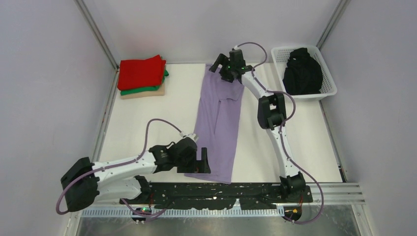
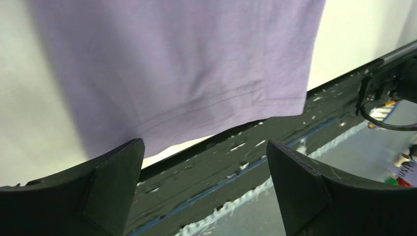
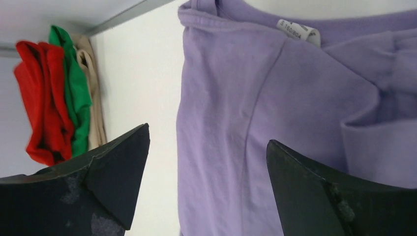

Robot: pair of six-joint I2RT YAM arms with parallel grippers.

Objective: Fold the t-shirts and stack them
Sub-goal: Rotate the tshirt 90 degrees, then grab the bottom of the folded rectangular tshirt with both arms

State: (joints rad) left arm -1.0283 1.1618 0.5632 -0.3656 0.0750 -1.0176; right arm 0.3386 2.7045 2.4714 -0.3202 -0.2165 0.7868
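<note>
Presently right arm (image 1: 284, 145) stretches across lavender t-shirt (image 1: 219, 123), fingers (image 3: 98, 187) apart.

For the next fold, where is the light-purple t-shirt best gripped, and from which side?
Probably at the near hem of the long light-purple cloth t-shirt, coming from the near side with the open left pincer. The shirt lies flat as a narrow strip, so this hem is a short, straight, free edge. The open right pincer hovers over the collar end.
</note>
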